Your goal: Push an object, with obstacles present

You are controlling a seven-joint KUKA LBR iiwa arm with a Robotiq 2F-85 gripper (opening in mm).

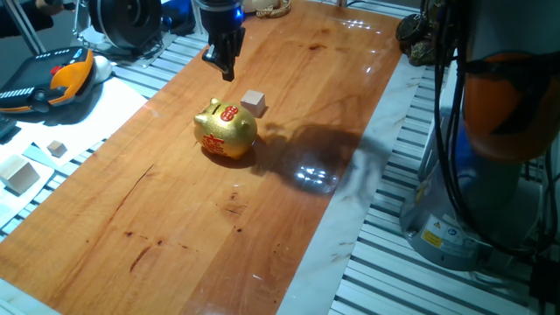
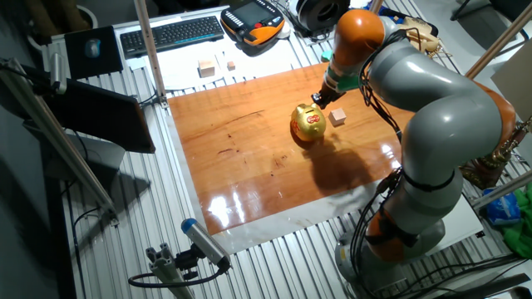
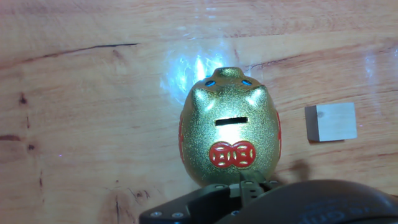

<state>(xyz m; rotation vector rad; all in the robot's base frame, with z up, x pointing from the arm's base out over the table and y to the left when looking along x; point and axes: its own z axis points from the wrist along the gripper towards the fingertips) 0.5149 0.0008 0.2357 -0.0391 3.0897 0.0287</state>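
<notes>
Fingers of the gripper (image 1: 229, 70) are hanging well above the wooden table (image 1: 175, 219) in the upper middle of one fixed view, pointing down and holding nothing. They are pressed together: they are reading as one dark tip, and the hand view is showing only the dark base of the hand along its bottom edge.

The small wooden cube (image 1: 254, 103) is sitting flat on the table, just right of the golden piggy bank (image 1: 226, 129) and apart from it, with bare wood showing between them in the hand view. The gripper is standing near both, above and left of the cube in that fixed view, touching neither.

By the look of things, the push is not yet under way: nothing is bearing on the cube, so the whole stroke is remaining to be done.

The piggy bank is lying close beside the cube and is looking like the main thing in the way; a path toward it would risk knocking it. At the left edge, off the wood, a larger pale block (image 1: 19, 175) and a tiny cube (image 1: 57, 148) are lying well apart from the action.
</notes>
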